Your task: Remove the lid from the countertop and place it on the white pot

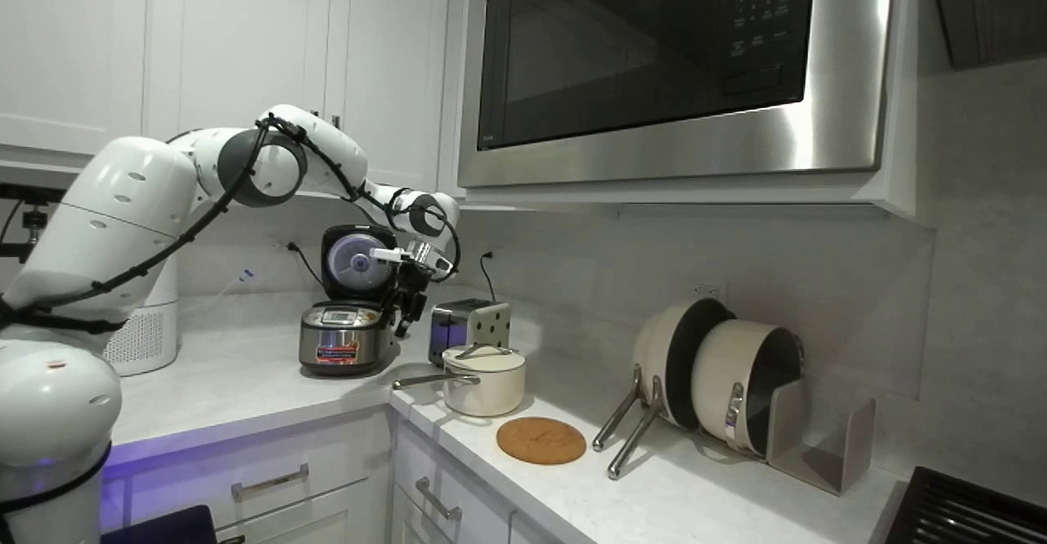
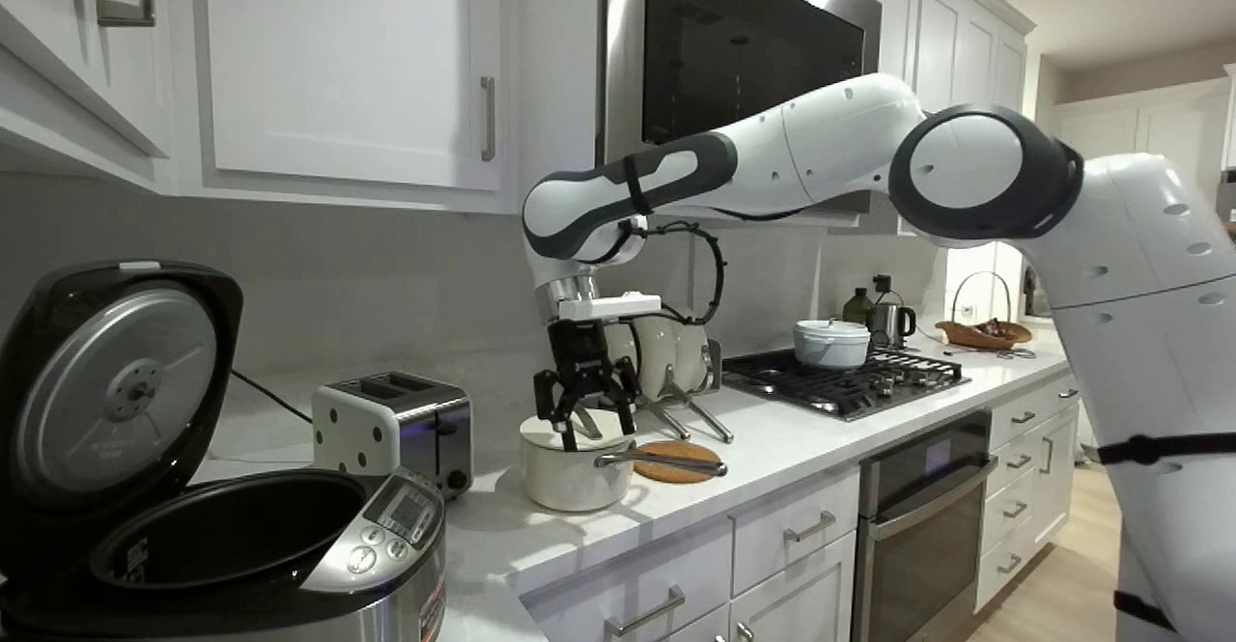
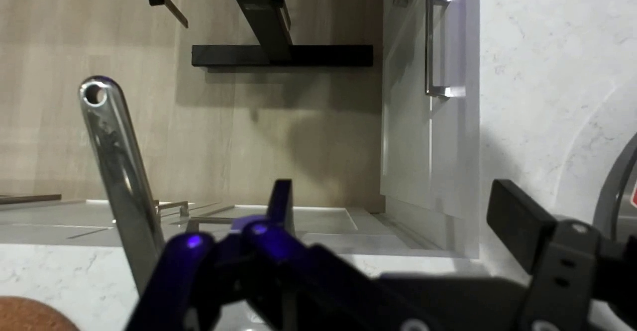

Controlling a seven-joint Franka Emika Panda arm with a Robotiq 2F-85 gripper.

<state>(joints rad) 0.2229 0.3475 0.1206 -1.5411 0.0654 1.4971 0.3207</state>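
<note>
The cream-white pot [image 1: 484, 393] stands on the countertop with its long metal handle sticking out over the counter edge; it also shows in an exterior view [image 2: 570, 483]. The pale lid [image 1: 495, 361] with a metal loop handle lies on the pot's top. The lid is partly hidden by my fingers in an exterior view [image 2: 601, 426]. My black gripper [image 1: 406, 323] is open, points down and is apart from the pot, on the rice cooker's side of it. In the wrist view [image 3: 393, 186] nothing is between the fingers. The pot's handle [image 3: 119, 171] shows at left there.
A round brown trivet [image 1: 541, 441] lies beside the pot. A toaster [image 1: 470, 327] stands behind it. An open rice cooker [image 1: 343, 343] stands close to my gripper. Pans with protruding handles stand in a rack [image 1: 810, 454]. A microwave [image 1: 654, 53] hangs above.
</note>
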